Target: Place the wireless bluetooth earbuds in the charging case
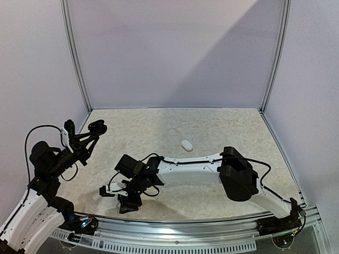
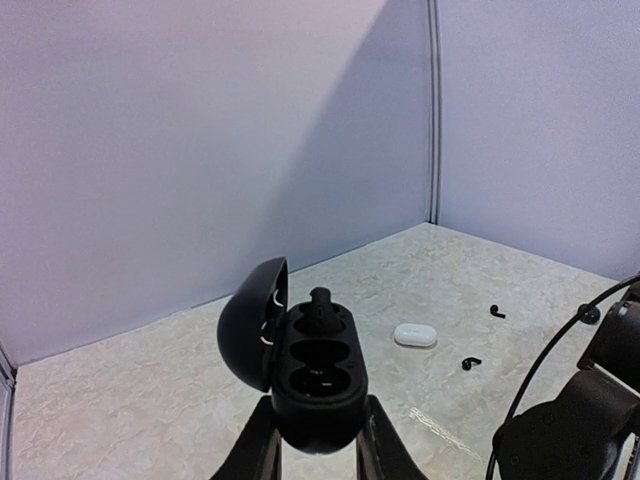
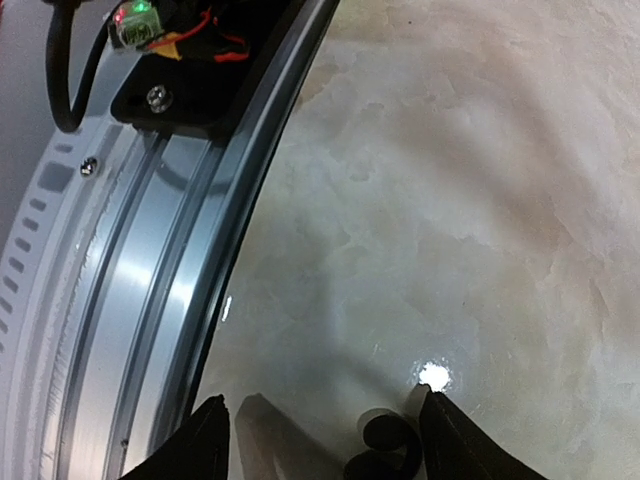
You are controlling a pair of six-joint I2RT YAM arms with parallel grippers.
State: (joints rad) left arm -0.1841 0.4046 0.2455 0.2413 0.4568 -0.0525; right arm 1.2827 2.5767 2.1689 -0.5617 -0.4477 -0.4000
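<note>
Black charging case (image 2: 320,385) sits clamped in your left gripper (image 2: 317,435), lid open, one earbud (image 2: 320,305) seated and room left, while your right gripper (image 3: 325,440), jaws spread, straddles a loose earbud (image 3: 385,445) beside the rail (image 3: 150,250).
</note>
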